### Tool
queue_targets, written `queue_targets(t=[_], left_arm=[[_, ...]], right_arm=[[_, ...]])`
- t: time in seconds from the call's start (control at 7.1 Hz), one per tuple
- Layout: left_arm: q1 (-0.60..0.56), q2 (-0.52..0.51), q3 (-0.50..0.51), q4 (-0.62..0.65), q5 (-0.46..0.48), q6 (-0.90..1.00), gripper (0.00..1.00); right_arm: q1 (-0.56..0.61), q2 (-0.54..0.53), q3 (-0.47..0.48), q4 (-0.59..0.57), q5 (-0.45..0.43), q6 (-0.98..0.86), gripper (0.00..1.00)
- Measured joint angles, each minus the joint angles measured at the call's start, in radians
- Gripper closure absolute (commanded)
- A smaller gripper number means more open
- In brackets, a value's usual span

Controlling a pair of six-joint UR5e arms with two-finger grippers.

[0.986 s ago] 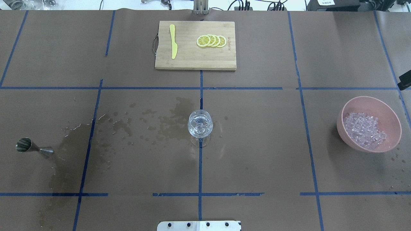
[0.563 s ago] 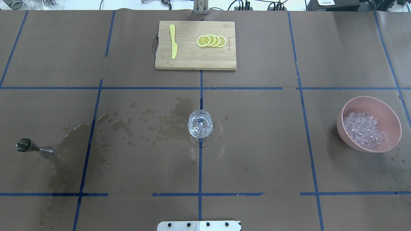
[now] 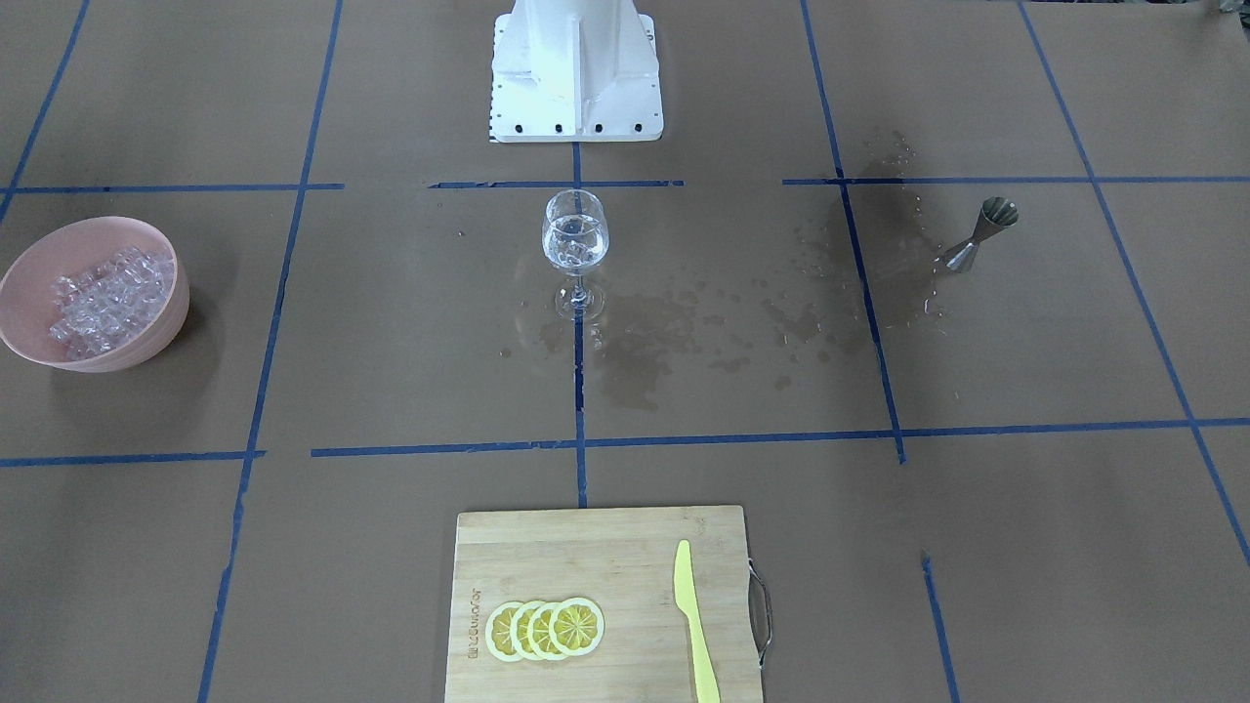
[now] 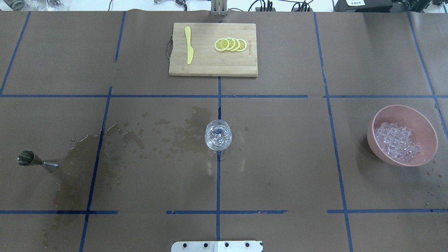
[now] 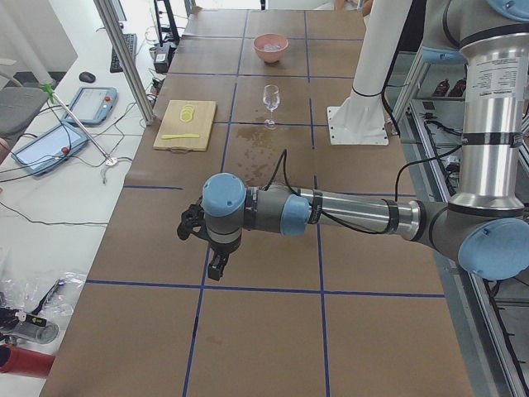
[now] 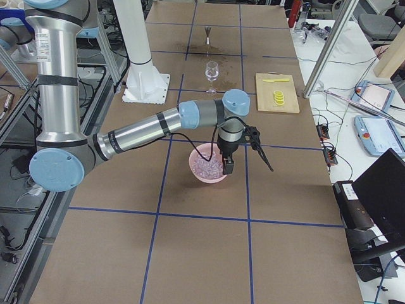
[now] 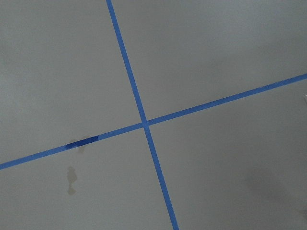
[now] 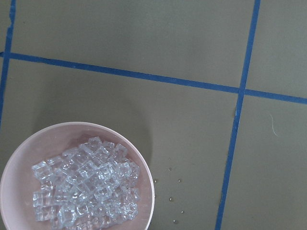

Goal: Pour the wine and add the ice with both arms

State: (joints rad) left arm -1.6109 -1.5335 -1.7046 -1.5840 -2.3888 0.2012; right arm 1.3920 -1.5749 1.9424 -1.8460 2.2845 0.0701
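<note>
A stemmed wine glass (image 4: 218, 136) stands upright at the table's middle, also in the front view (image 3: 575, 239). It holds several ice cubes and a little clear wine. The rest of the ice (image 4: 397, 141) is heaped in a pink bowl (image 4: 402, 109) at the right, also in the right wrist view (image 8: 86, 191). My right gripper (image 6: 259, 152) hovers just beyond the bowl (image 6: 197, 170). My left gripper (image 5: 198, 227) hangs over bare paper at the table's left end. Both show only in the side views, so I cannot tell whether they are open or shut.
A steel jigger (image 4: 36, 161) lies on its side at the left beside dark wet stains (image 4: 105, 147). A wooden cutting board (image 4: 210, 63) at the far side carries lemon slices (image 4: 230, 44) and a yellow knife (image 4: 189, 45). The white pedestal (image 3: 576, 68) stands on the near side of the glass.
A black part of my right arm at the overhead view's right edge has moved out of that view. The ice in the glass has not shifted.
</note>
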Motion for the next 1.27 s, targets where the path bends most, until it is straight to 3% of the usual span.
queue_targets(t=[0.56, 0.85, 1.27], left_arm=[[0.026, 0.001, 0.019, 0.004, 0.000, -0.008, 0.00], [0.027, 0.001, 0.018, 0.003, 0.000, -0.007, 0.00], [0.026, 0.001, 0.012, 0.003, 0.000, -0.006, 0.00]], right_arm=[[0.041, 0.004, -0.222, 0.142, 0.030, -0.142, 0.00], [0.075, 0.013, -0.243, 0.154, 0.090, -0.160, 0.00], [0.084, 0.028, -0.249, 0.157, 0.101, -0.154, 0.00]])
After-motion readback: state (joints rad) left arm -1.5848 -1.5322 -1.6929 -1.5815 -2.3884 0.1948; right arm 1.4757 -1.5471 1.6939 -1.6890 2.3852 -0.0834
